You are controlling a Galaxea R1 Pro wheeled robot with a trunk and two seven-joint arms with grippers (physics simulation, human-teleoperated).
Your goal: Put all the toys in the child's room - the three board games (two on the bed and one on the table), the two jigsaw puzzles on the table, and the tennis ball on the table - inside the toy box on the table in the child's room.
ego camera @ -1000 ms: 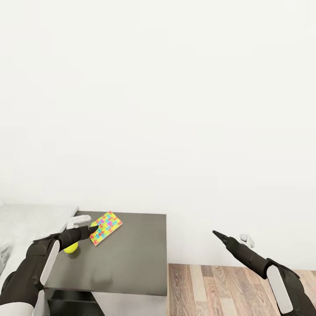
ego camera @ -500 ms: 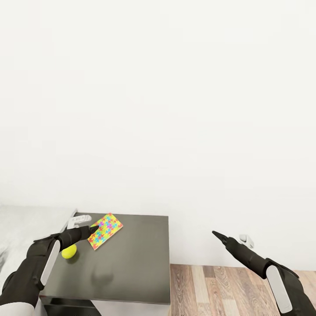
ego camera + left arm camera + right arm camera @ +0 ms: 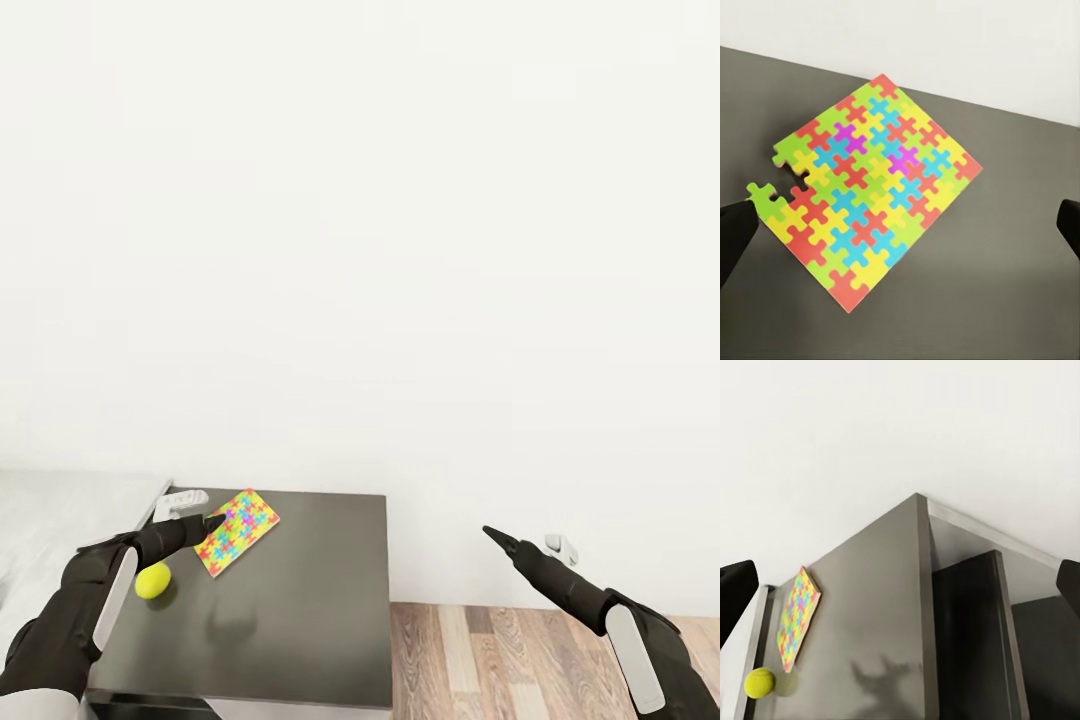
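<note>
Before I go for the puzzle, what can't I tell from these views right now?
- Head view: left gripper overlaps the jigsaw puzzle, so contact is unclear.
- Left wrist view: only the fingertips show, at the frame edges.
- Head view: right gripper is seen edge-on, its opening unreadable.
- Table: the frame's bottom edge cuts off its near side.

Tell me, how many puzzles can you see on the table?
1. The jigsaw puzzle lies flat on the dark table near the wall, just ahead of the left gripper, beside the tennis ball. Another may be out of view.
</note>
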